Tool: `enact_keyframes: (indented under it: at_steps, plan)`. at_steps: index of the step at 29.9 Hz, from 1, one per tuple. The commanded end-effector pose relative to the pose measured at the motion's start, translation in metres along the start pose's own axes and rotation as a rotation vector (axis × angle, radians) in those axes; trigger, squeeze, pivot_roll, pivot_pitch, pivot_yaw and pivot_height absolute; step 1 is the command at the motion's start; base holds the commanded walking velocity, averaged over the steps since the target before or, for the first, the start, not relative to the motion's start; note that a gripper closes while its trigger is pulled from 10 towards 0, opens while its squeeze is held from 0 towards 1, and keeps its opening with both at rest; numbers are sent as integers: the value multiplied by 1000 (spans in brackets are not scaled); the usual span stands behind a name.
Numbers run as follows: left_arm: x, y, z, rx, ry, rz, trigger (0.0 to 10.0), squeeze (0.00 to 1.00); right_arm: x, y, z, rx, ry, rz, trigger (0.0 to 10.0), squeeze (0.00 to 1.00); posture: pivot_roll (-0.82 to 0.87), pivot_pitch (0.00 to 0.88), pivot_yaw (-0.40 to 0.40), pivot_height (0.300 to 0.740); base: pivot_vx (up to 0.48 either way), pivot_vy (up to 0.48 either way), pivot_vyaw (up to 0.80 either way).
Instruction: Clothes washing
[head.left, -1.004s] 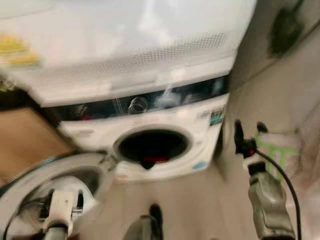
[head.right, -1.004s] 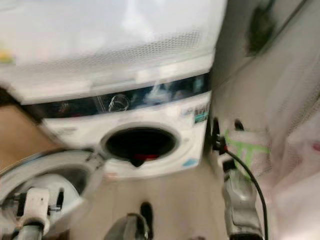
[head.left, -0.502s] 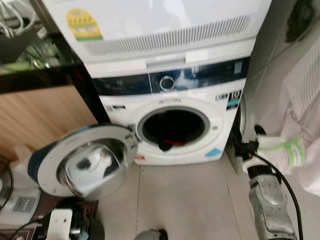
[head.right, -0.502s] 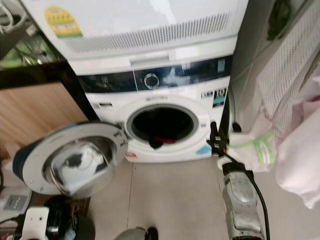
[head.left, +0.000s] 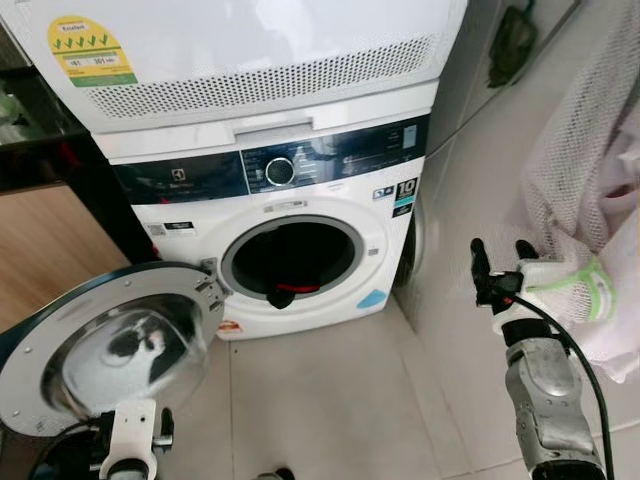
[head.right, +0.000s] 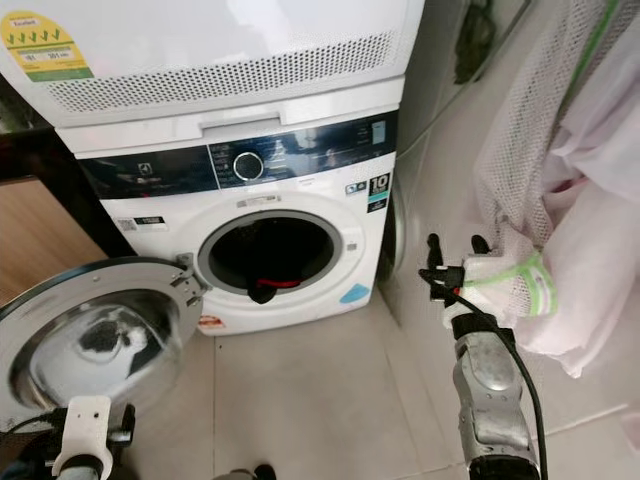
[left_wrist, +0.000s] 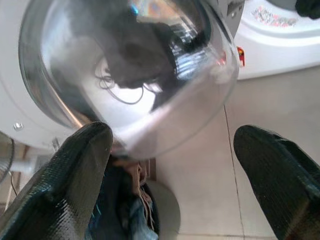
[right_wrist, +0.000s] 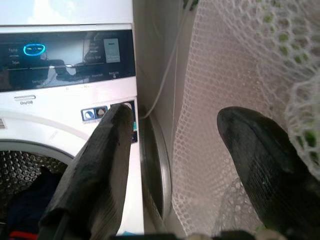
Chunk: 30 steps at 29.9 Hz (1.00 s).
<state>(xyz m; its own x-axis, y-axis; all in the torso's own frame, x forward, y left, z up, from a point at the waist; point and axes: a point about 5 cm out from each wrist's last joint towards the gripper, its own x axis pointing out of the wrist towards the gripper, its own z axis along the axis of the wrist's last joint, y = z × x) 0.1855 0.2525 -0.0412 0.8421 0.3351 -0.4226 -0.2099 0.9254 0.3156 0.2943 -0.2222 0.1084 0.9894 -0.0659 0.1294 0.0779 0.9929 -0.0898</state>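
Raised now, right tool (head.left: 497, 258) gapes wide beside mesh bag (head.left: 570, 180), gripping nothing.

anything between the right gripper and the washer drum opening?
Nothing visible blocks it. The washer door is swung fully open to the robot's left, leaving the drum opening exposed with dark clothes at its lip. The right gripper hangs open to the right, beside the mesh laundry bag.

Drum (head.left: 290, 262) interior mostly dark, dark/red clothing (head.left: 283, 294) at lip unidentifiable; door (head.left: 105, 345) cut by frame edge at left; mesh laundry bag (head.right: 560, 200) cut off right; panel text (right_wrist: 65, 55) too blurred to read.
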Motion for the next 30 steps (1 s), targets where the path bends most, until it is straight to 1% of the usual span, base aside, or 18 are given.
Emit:
enact_keyframes:
  at_steps: [1,3,4,5,6,8,10,13,14,15,17,20,22,23,24,25,27,30]
  plan:
    - [-1,1,-5,-16,26,14,10000,0,-4,-2,-10,9,33,-11,10000,0,33,52,37,740,0,0,0]
    - [0,-1,-6,-21,39,6,10000,0,-10,-6,-28,11,101,-35,10000,0,34,38,32,740,0,0,0]
    - [1,-2,-6,-22,42,4,10000,0,-12,-7,-33,12,121,-41,10000,0,34,38,32,740,0,0,0]
    - [3,-5,-5,-29,52,-10,10000,0,-19,-11,-50,-3,202,-69,10000,0,35,32,30,740,0,0,0]
    - [3,-5,-5,-29,52,-10,10000,0,-19,-11,-50,-3,202,-69,10000,0,35,32,30,740,0,0,0]
    - [7,-10,-1,-33,60,-33,10000,0,-33,-16,-75,0,321,-95,10000,0,45,38,24,740,0,0,0]
    - [8,-11,0,-33,64,-38,10000,0,-43,-18,-87,0,381,-106,10000,0,45,44,19,740,0,0,0]
    - [11,-13,1,-34,81,-39,10000,0,-64,-21,-110,24,510,-129,10000,0,49,59,8,740,0,0,0]
    - [11,-14,1,-31,91,-44,10000,0,-73,-21,-120,23,566,-137,10000,0,49,60,8,740,0,0,0]
    - [11,-14,1,-31,91,-44,10000,0,-73,-21,-120,23,566,-137,10000,0,49,60,8,740,0,0,0]
    - [12,-15,-2,-45,127,-53,10000,0,-91,-19,-136,48,672,-150,10000,0,42,64,4,740,0,0,0]
    - [11,-18,-4,-34,142,-71,10000,0,-100,-17,-144,38,739,-146,10000,0,38,67,-3,740,0,0,0]
    - [11,-23,-6,-13,165,-97,10000,0,-112,-13,-153,42,831,-128,10000,0,34,69,-7,740,0,0,0]
    - [11,-23,-6,-13,165,-97,10000,0,-112,-13,-153,42,831,-128,10000,0,34,69,-7,740,0,0,0]
    - [11,-25,-6,-17,180,-102,10000,0,-119,-10,-158,31,876,-109,10000,0,32,70,-9,740,0,0,0]
    - [11,-26,-6,-20,186,-104,10000,0,-121,-9,-159,24,893,-104,10000,0,32,70,-10,740,0,0,0]
    - [12,-29,-5,-28,204,-117,10000,0,-127,-10,-162,56,924,-137,10000,0,37,75,-17,740,0,0,0]
    - [14,-34,-4,-28,217,-142,10000,0,-139,-10,-168,26,992,-121,10000,0,39,75,-18,740,0,0,0]
